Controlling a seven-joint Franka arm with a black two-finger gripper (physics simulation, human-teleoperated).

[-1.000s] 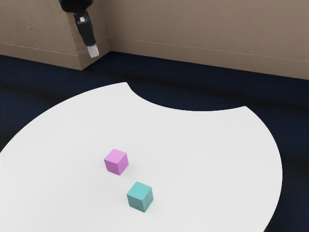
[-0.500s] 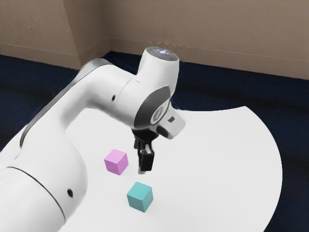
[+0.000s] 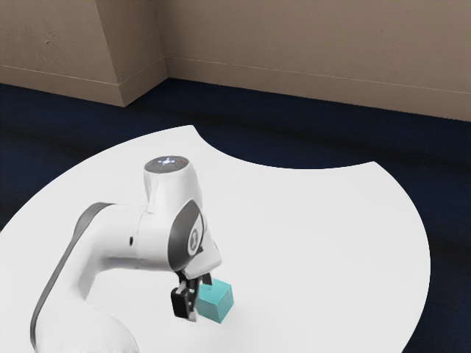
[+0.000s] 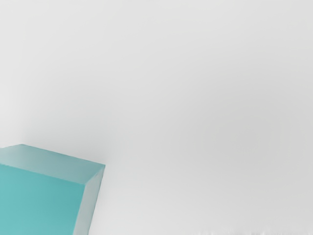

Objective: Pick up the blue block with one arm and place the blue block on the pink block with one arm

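The blue block [image 3: 216, 302], a teal cube, rests on the white table [image 3: 316, 220] out toward its middle. My black gripper [image 3: 193, 293] has come down right at the block's side toward the exterior view's left. Its fingers stand apart, open, one in front of the block's near-left edge and one by its top back corner. In the wrist view the blue block [image 4: 44, 196] sits just under the hand, off to one side of it. My white arm covers the spot where the pink block stood.
The round white table has a curved cut-out [image 3: 287, 151] at its back, with dark blue floor [image 3: 66, 125] around it and a beige wall [image 3: 309, 44] behind. Bare tabletop [image 3: 331, 279] lies toward the exterior view's right of the block.
The arm swung in from high at the upper left, passed above the two blocks, then dropped low so the gripper is beside the blue block. The pink block is now hidden.
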